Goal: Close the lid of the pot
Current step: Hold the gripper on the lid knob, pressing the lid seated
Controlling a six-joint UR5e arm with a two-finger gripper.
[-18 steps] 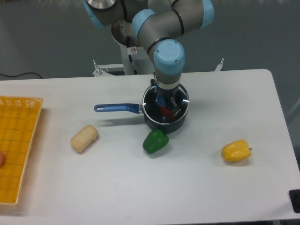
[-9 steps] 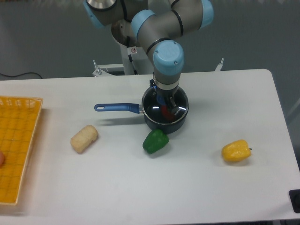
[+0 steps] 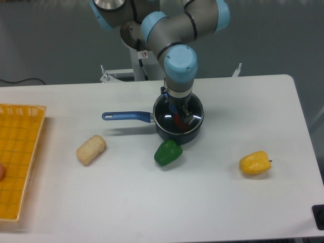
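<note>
Arm: the UR5e reaches straight down over the pot, its blue wrist joint hiding much of the far rim; a vertical approach suits lowering a flat disc squarely onto a round opening.
Gripper point(image 3: 179, 112): it sits at the middle of the pot lid, where the knob should be. Whether the fingers pinch the knob or have let go, I cannot tell; the wrist and glare cover that spot.
Pot lid point(image 3: 195, 115): the glass disc with its thin silver rim lies level over the pot mouth, rim matching rim all round the visible arc. It looks seated, so I judge the closing nearly or fully done.
Pot point(image 3: 174, 132): the dark navy saucepan stands upright near the table's middle, its blue handle point(image 3: 126, 116) pointing left, clear of the arm's path.
Pot contents: something red point(image 3: 178, 121) shows through the glass; what it is I cannot tell.
Green pepper point(image 3: 167, 152): just beside the pot's front wall, possibly touching.
Yellow pepper point(image 3: 255, 163): well apart, to the right.
Bread roll point(image 3: 91, 149): lies to the left, below the handle.
Yellow basket point(image 3: 20, 157): at the left edge; only a sliver of something pinkish shows at its border.
Table point(image 3: 152, 202): white, carrying all of these.
</note>
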